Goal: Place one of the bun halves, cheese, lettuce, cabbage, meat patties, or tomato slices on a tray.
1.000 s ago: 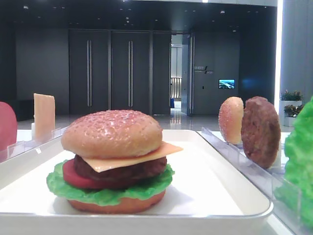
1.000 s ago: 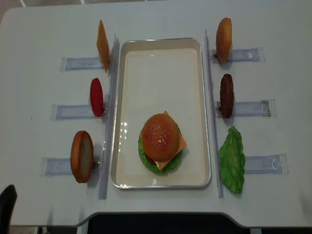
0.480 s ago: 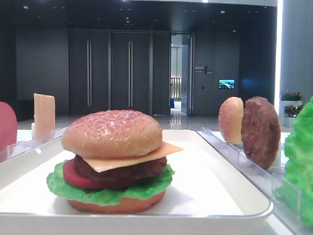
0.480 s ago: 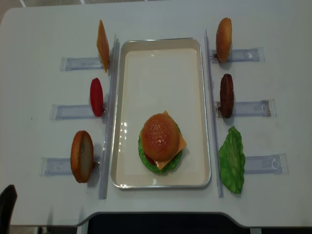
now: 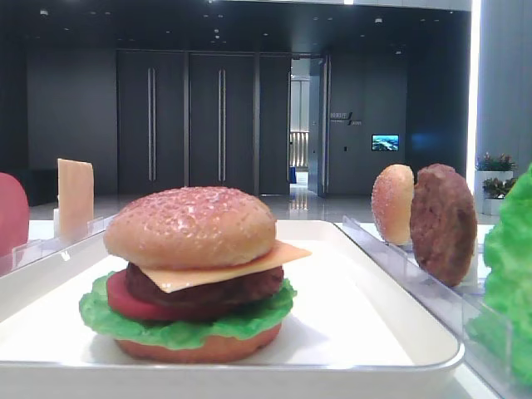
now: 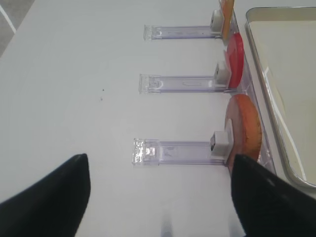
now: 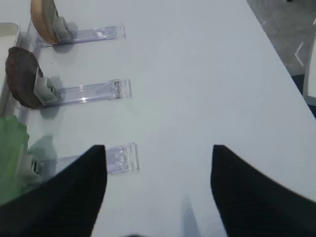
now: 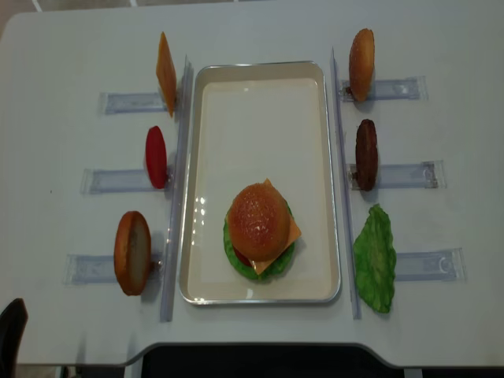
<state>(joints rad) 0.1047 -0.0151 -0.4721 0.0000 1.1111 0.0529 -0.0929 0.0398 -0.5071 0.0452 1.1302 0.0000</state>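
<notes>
A stacked burger stands on the white tray [image 8: 195,157] near its front end. Its seeded bun top [image 8: 257,220] caps cheese [image 5: 249,264], a meat patty [image 5: 208,291], a tomato slice [image 5: 125,301], lettuce [image 5: 183,328] and a flat bun [image 5: 199,349]. My right gripper [image 7: 158,148] hovers open over bare table, right of the rack pieces, with nothing between its fingers. Over the table left of an upright bun half [image 6: 244,126], my left gripper [image 6: 159,158] is also open and holds nothing.
Clear racks flank the tray. The left ones hold a cheese slice [image 8: 166,73], a tomato slice [image 8: 156,157] and a bun half [image 8: 132,252]. The right ones hold a bun half [image 8: 361,64], a patty [image 8: 366,154] and lettuce [image 8: 374,258].
</notes>
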